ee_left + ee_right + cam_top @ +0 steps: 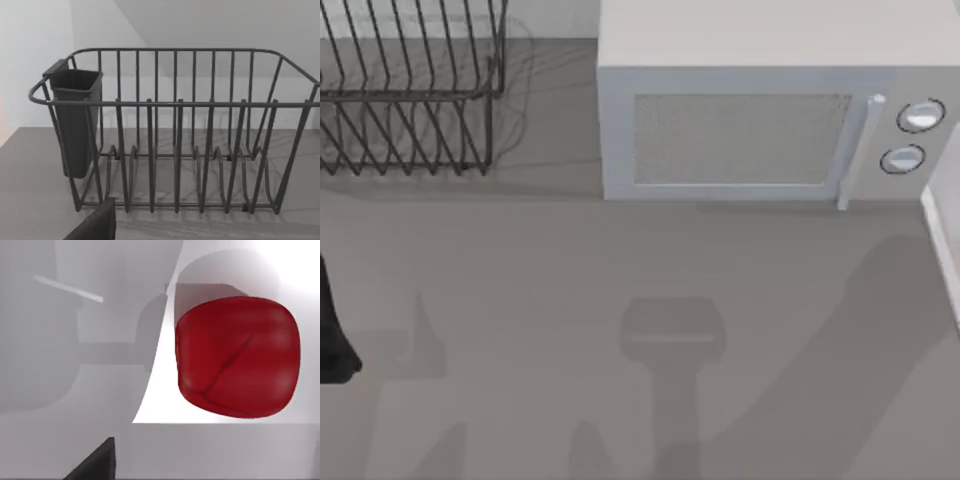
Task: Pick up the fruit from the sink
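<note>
The fruit (237, 357) is a glossy red, roundish ball with a faint crease across it. It lies on the bright white floor of the sink (154, 407), close in front of my right wrist camera. A dark part of my right gripper (95, 462) juts in at the edge of that view, short of the fruit and not touching it. My left arm (332, 335) is a black shape at the far left edge of the table. A dark part of my left gripper (96, 225) faces the dish rack.
A dark wire dish rack (410, 90) with a grey utensil cup (75, 120) stands at the back left. A white microwave (770, 110) with its door shut stands at the back right. A white rim (942, 240) runs along the table's right edge.
</note>
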